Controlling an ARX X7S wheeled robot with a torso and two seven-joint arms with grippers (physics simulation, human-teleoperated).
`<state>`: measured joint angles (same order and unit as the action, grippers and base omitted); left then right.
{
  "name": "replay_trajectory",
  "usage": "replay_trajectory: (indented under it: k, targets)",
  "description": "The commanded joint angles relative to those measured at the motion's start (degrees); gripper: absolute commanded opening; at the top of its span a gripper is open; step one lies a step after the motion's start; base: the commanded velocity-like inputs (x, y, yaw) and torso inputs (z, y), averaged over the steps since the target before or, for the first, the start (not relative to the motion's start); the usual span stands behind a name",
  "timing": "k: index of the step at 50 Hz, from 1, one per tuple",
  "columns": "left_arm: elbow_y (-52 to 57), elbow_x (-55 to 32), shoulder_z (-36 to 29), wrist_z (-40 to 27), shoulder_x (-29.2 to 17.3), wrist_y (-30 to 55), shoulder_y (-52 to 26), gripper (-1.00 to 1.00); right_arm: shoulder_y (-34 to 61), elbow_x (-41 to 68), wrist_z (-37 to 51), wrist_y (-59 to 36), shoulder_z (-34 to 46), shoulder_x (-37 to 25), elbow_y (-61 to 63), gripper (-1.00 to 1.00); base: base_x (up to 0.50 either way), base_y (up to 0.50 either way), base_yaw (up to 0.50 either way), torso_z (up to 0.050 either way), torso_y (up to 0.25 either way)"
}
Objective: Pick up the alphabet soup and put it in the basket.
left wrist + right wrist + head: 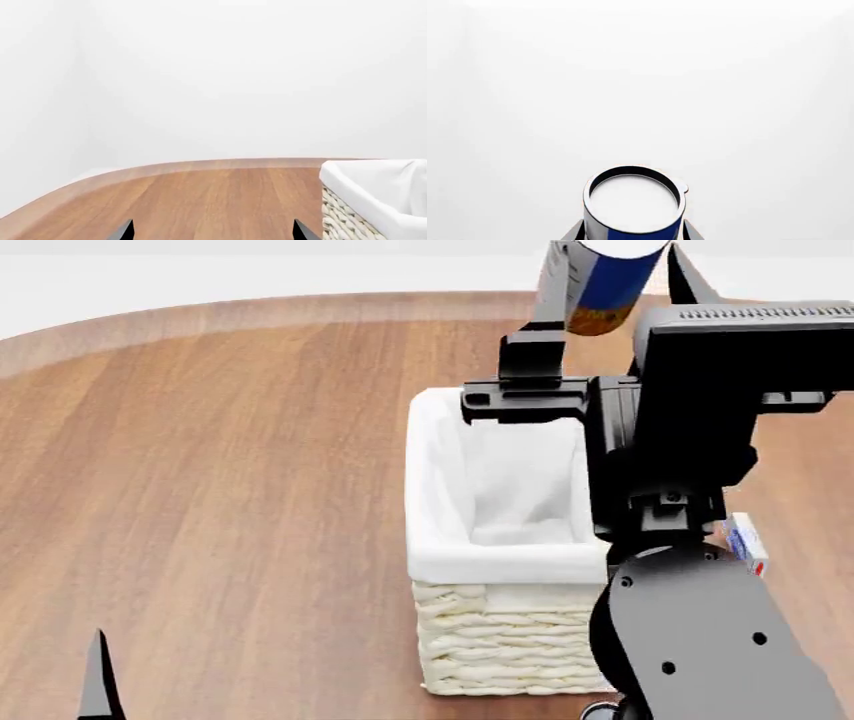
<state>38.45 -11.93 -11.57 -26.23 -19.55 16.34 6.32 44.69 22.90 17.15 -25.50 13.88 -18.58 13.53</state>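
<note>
My right gripper is shut on the alphabet soup, a small can with a blue label and a yellow-orange picture. It holds the can high in the air, beyond the far rim of the basket. In the right wrist view the can's silvery-white lid sits between the two fingers, against a blank white background. The cream wicker basket with white cloth lining stands on the wooden table and also shows in the left wrist view. My left gripper is open and empty, low over the table to the left of the basket.
The round wooden table curves away at its far edge. A small white box with red and blue print lies right of the basket, mostly hidden behind my right arm.
</note>
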Motion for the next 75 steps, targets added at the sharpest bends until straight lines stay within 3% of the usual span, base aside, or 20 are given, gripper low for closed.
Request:
replay_trajectory:
  k: [1,10,15,16,28,42,61,75]
  targets:
    - [-0.82,-0.33,0.15,-0.10,-0.11,-0.35,-0.22,1.00,14.90,-3.63,-6.79,6.60,2.85,6.03,-25.42,-1.00,0.00,0.00,0.00,0.000,0.000]
    - [-0.36,-0.51,0.09,-0.27,-0.37,-0.12,-0.15,1.00,25.86,-4.60,-12.89,17.25,2.76,11.45,-56.07,-1.00,0.00,0.00,0.00,0.000,0.001]
    - [-1.22,-0.60,-0.10,-0.17,-0.28,-0.39,-0.46,1.00,38.26,-7.40,-15.85,30.59,3.26,15.83,-86.58,-1.00,0.00,0.00,0.00,0.000,0.000]
    - [-1.21,-0.67,-0.09,-0.17,-0.29,-0.35,-0.50,1.00,38.99,-7.81,-15.95,29.49,2.94,15.93,-88.46,-1.00,0.00,0.00,0.00,0.000,0.000]
    - [-0.98,-0.94,-0.17,-0.35,-0.53,-0.02,-0.85,1.00,40.66,-18.61,-15.06,15.47,-3.73,16.27,-88.52,-1.00,0.00,0.00,0.00,0.000,0.001]
    - [-0.32,-1.48,0.15,-0.69,-0.86,0.03,-0.59,1.00,43.92,-23.54,-22.61,1.06,1.24,17.35,-88.53,-1.00,0.00,0.00,0.00,0.000,0.001]
    - [-0.79,-1.64,-0.35,-0.79,-1.04,-0.22,-0.65,1.00,44.61,-21.56,-24.52,-5.82,-10.40,16.00,-88.53,-1.00,0.00,0.00,0.00,0.000,0.001]
    - [-1.92,-1.96,-0.58,-0.65,-1.04,-0.86,-0.92,1.00,42.95,-22.94,-25.14,-9.08,-10.02,15.52,-88.53,-1.00,0.00,0.00,0.00,0.000,0.001]
